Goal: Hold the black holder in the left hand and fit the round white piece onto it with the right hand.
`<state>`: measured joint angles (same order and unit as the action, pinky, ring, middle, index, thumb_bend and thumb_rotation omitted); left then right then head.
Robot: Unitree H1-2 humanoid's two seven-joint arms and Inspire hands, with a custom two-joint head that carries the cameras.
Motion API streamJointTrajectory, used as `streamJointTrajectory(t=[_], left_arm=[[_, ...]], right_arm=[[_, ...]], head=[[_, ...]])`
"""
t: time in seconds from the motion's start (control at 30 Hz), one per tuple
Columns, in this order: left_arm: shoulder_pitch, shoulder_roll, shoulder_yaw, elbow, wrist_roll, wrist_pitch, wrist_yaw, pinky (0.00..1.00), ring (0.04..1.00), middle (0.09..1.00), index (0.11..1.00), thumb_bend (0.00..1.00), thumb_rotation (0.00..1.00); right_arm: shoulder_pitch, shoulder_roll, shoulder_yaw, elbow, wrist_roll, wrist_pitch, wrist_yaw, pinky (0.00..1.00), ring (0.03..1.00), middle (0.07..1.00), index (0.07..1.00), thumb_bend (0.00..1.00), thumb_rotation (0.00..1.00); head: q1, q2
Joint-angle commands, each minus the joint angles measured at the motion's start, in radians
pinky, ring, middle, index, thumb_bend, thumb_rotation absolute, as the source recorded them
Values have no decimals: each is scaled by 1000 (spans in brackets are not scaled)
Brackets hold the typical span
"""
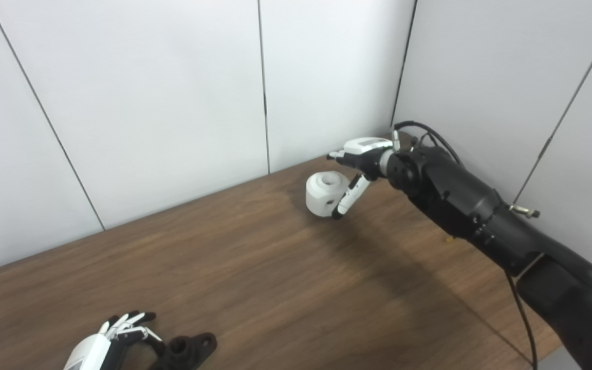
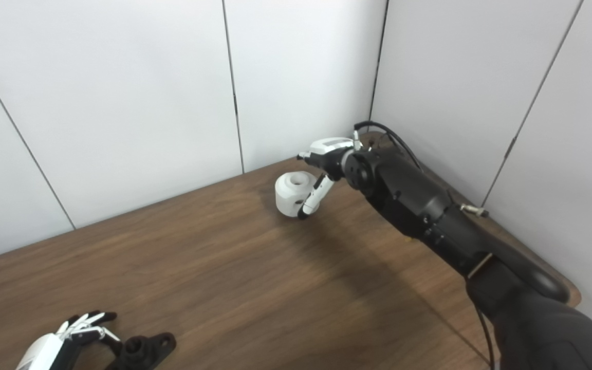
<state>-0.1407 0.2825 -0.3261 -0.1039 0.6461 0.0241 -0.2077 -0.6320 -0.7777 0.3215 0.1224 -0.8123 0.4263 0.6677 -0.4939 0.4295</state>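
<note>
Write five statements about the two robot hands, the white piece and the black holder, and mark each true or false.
1. The round white piece is at the far end of the table, near the wall corner. True.
2. The right robot hand is at the white piece. True.
3. The white piece is already fitted on the black holder. False: they lie far apart.
4. The black holder is lifted high above the table. False: it is low at the near edge, by the left robot hand.
5. The white piece has a round opening on top. True.

left robot hand point(image 1: 105, 343) low, fingers curled, right robot hand point(image 1: 360, 165) outstretched far, thumb pointing down
</note>
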Motion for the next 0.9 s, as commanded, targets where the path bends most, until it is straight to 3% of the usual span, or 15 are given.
streamJointTrajectory(t=[0.0,0.17,0.23,0.27,0.33,0.4,0.53,0.87], left_arm=[[13,5,-12,-10,12,18,-23,1000,920,866,481,515,39],[14,8,-16,-16,12,24,-26,1000,920,866,481,515,40],[14,8,-16,-17,8,23,-28,1000,922,867,481,515,40],[15,8,-15,-17,5,24,-29,1000,923,868,481,515,39],[16,9,-13,-18,-1,25,-31,1000,924,871,481,515,39],[16,10,-12,-19,-5,27,-33,1000,925,872,481,515,39],[15,13,-9,-19,-10,30,-33,1000,921,874,481,515,39],[15,16,-2,-16,-22,29,-31,1000,928,877,481,515,39]], right_arm=[[-63,-16,-9,-4,-30,-12,-38,1000,1000,1000,1000,1000,518],[-62,-8,-4,8,-54,-42,-79,1000,1000,1000,960,1000,519],[-45,-4,-16,11,-61,-86,-162,984,1000,1000,796,980,466],[-34,1,-26,14,-57,-108,-211,978,1000,1000,761,973,451],[-17,11,-46,24,-47,-150,-295,993,1000,984,563,656,239],[0,21,-65,35,-42,-188,-372,985,1000,958,504,550,166],[17,31,-90,42,-33,-216,-424,996,1000,940,483,513,138],[31,33,-125,23,-11,-220,-414,976,1000,946,482,512,139]], head=[[1,1],[3,0],[3,0],[6,0],[7,1],[8,2],[6,5],[5,5]])
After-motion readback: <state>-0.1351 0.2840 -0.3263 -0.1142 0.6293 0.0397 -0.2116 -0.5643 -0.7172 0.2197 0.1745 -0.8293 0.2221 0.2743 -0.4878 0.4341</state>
